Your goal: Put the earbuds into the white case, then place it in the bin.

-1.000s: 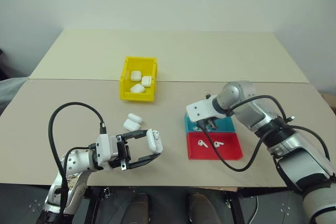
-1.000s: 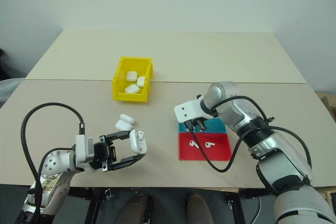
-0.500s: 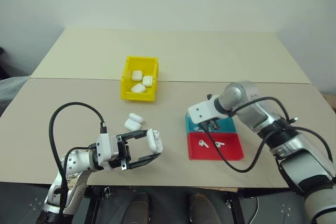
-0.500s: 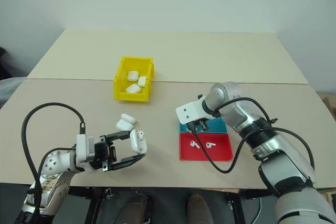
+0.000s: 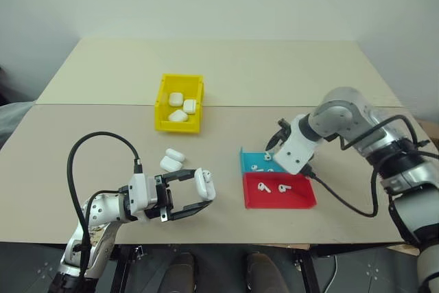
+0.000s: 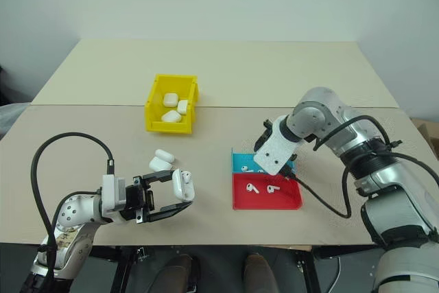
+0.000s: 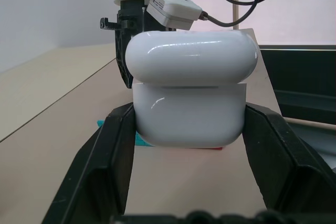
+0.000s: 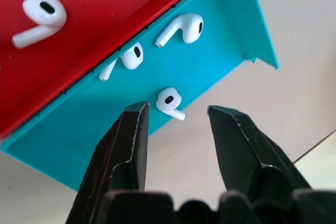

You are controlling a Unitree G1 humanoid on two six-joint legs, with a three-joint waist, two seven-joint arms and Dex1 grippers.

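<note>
My left gripper [image 5: 203, 191] is shut on a white case [image 5: 203, 182] and holds it level above the table's near left. The case's lid [image 7: 191, 56] sits above its body [image 7: 191, 116]. Farther back stands the yellow bin [image 5: 163, 104] with three white cases inside. My right gripper [image 8: 178, 113] hangs open, pointing steeply down over the teal tray [image 8: 226, 24]. One of three earbuds in that tray [image 8: 170, 100] lies below the gap between its fingers. Two more earbuds [image 5: 262, 186] lie in the red tray [image 8: 121, 9].
Two spare white cases [image 5: 171, 159] lie on the table between the bin and my left gripper. The teal and red trays sit side by side at the centre right. A seam crosses the table under the bin.
My right gripper has risen out of the teal tray, rolled at the wrist and shifted right, and its fingers have spread wider. The left gripper and its case have stayed put.
</note>
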